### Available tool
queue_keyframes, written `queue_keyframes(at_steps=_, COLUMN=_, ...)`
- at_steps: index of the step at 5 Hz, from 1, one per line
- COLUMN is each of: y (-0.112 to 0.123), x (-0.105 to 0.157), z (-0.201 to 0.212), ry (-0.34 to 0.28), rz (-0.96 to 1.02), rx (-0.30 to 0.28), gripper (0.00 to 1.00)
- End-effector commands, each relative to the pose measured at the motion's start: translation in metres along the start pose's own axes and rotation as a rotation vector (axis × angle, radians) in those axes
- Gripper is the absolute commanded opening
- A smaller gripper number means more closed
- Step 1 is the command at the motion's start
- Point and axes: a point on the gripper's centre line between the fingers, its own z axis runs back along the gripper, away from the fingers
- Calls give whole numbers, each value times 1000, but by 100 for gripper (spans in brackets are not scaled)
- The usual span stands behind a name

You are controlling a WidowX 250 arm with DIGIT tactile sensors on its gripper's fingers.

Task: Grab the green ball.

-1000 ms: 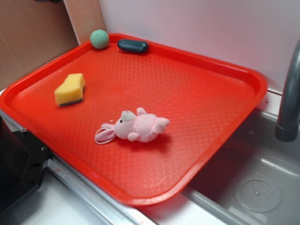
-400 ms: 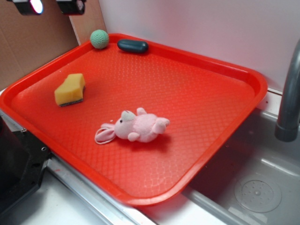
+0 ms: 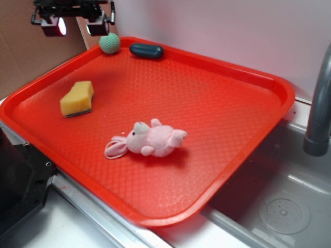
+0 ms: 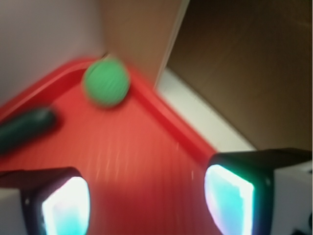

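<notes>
Green ball (image 3: 109, 43) sits in the far corner of the red tray (image 3: 248, 77), against the rim. Gripper (image 3: 75, 25) is up in the air just beside it, on the cardboard side, not touching. Jaws apart w/ nothing between them; in wrist view the ball (image 4: 106, 82) lies ahead of the gap (image 4: 146, 200), past the two fingertips (image 4: 66, 205), blurred.

Dark oblong capsule (image 3: 146, 50) lies right next to the ball along the tray's back rim, near but apart. Yellow sponge (image 3: 77, 98) is further in on the tray floor, well apart from the ball. Pink plush toy (image 3: 150, 139) lies around tray centre. Nothing between jaws & ball.

Only the gripper end shows at top edge of exterior view; arm itself out of frame, fingers pointing down at the tray.
</notes>
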Motion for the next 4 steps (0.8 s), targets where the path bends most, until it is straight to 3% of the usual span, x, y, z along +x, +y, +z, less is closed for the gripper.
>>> queue_keyframes(at_steps=1, y=-14, x=38, z=-12, ry=-91, rz=15, rx=4, gripper=100)
queue_keyframes(at_steps=2, y=-24, x=46, z=-25, ry=-102, rz=11, rx=39, gripper=100)
queue_keyframes(at_steps=4, y=-34, x=48, z=-48, ry=-80, rz=12, rx=31, gripper=100)
